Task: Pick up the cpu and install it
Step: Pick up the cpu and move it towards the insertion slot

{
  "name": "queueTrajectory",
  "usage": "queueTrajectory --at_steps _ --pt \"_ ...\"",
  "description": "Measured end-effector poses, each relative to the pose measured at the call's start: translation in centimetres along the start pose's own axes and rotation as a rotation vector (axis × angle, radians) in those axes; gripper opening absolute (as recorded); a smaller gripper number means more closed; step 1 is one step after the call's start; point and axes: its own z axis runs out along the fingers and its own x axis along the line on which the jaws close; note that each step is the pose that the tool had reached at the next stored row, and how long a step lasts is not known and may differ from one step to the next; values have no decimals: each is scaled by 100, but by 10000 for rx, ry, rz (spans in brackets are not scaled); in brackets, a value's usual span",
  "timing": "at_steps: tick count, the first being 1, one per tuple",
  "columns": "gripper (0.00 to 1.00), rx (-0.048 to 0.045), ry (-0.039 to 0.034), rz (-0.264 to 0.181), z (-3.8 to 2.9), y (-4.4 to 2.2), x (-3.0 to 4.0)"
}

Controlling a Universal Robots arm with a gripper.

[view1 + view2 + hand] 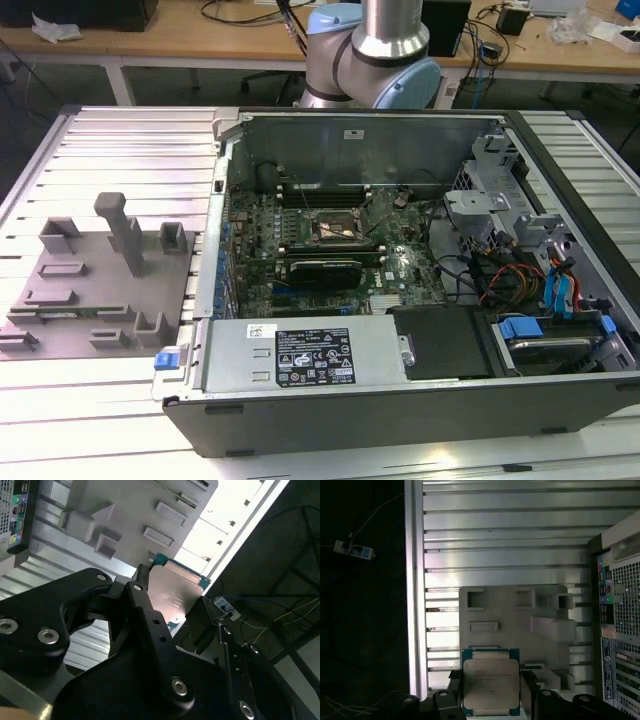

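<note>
Silver top showing, clenches cpu [491,682] by 2 edges in end effector [490,696] above fixture plate [515,625], likely sparing contacts.

A ribbed metal table [130,135] is carrying two items in the exterior view. A grey fixture plate [95,300] with upright posts is lying flat on the slats toward the exterior view's left. An open computer case [420,405] is resting just beside it, occupying the middle and the exterior view's right.
</note>
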Motion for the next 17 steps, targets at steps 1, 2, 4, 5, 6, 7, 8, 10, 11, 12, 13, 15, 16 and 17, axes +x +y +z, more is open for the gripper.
queueTrajectory --at_steps 1,2,4,5,6,7,8,10,11,12,13,15,16,17 --pt "55 0 0 0 -162 6 -1" --pt "55 0 1 0 -226 9 -2" --pt "55 -1 -1 0 -397 16 -3" --pt "55 -1 -1 -1 -495 20 -4" --pt "55 0 0 0 -559 23 -4" --pt "55 0 0 0 -603 25 -5" --pt "55 1 1 0 -679 29 -6" --pt "55 1 1 0 -771 32 -7" --pt "55 -1 -1 0 -868 36 -7" --pt "55 0 0 0 -871 36 -7" --pt "55 0 -1 0 -871 36 -7" --pt "55 0 -1 2 -871 36 -9" --pt "55 1 1 0 -871 37 -30" --pt "55 1 1 0 -871 37 -56"
